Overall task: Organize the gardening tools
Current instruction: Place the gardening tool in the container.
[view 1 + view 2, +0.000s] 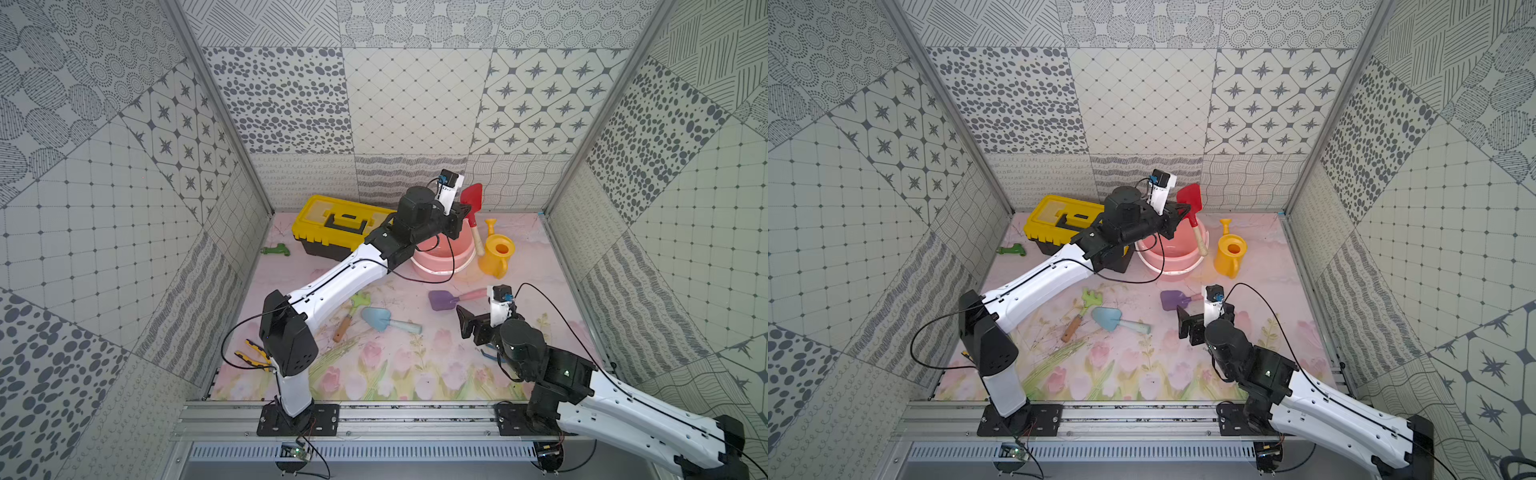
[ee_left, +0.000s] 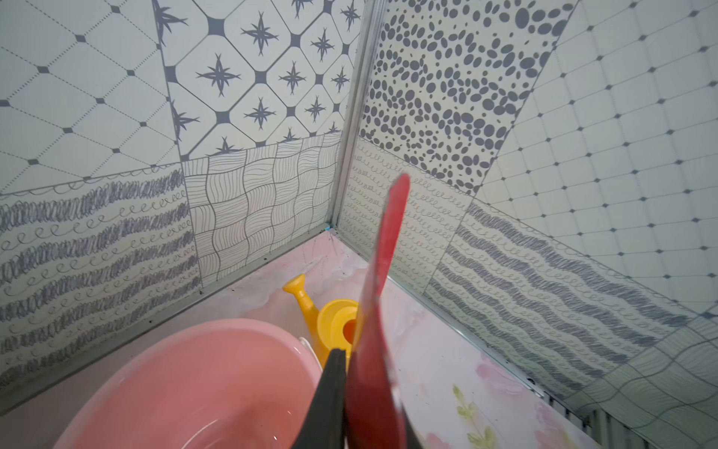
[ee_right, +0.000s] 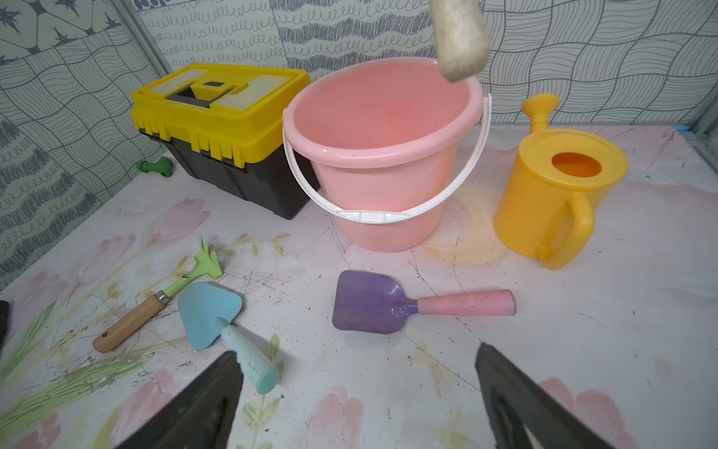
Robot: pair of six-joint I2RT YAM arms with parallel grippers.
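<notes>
Patterned grey-and-white tiles close the booth in on three sides, and underfoot is a pink mat (image 1: 395, 374) printed with tulips; at the back stands a pink bucket (image 3: 388, 186), with the yellow-lidded toolbox (image 3: 221, 112) close against its left and the yellow watering can (image 3: 555, 194) near its right, apart from it.

From where I stand the left gripper (image 1: 462, 215) reaches over the bucket, pinched tight on the neck of the red spade (image 1: 472, 198); the spade is tilted, blade up, and its pale wooden handle hangs down to the bucket's rim on the can side; whether it touches the rim I cannot tell.

On the mat in front of the bucket lies the purple scoop (image 3: 369, 303), flat, its pink handle pointing right; further left are the green rake (image 3: 206, 264) and the light-blue trowel (image 3: 209, 311), the rake's head just beside the trowel's blade.

The right gripper (image 3: 357, 350) hovers well above the mat just in front of the scoop, fingers (image 3: 217, 388) spread wide with nothing between them.

Yellow-and-black pliers (image 1: 253, 353) lie by the left arm's base; a small green piece (image 1: 276, 250) sits beside the toolbox.
</notes>
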